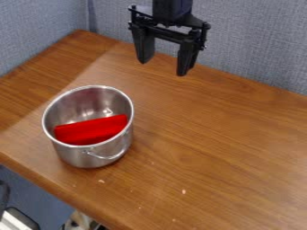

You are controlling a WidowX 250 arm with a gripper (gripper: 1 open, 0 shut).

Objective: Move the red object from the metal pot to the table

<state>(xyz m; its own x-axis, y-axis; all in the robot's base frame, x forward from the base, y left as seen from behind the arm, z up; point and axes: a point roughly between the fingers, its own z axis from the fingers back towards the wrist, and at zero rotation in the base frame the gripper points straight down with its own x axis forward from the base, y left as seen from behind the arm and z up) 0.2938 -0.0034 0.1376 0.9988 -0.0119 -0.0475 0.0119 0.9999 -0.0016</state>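
Starting at the far left, cuts off at the bottom corner as dark and pale equipment (17, 218), too partly shown to identify. Next, stands upright on the desk (222, 148) as a shiny round metal pot (89, 156), near the desk's front-left edge. Opens upward, with a rolled rim and straight sides; shows a small loop handle (106, 158) low on the near side. Contains a bright red block (92, 131), lying lengthwise across the inside, below the rim, with the right end slightly farther back than the left. Shows bare inner wall behind the block. Hides the bottom of the block behind the near wall, so cannot tell what lies beneath. Farther right and back, hangs above the desk as a dark robot arm (168, 13), well apart from the pot. Points the fingers (186, 58) downward, spread open, holding nothing. Continues rightward as brown, grained wood, meeting a grey textured backdrop (258, 40) behind.
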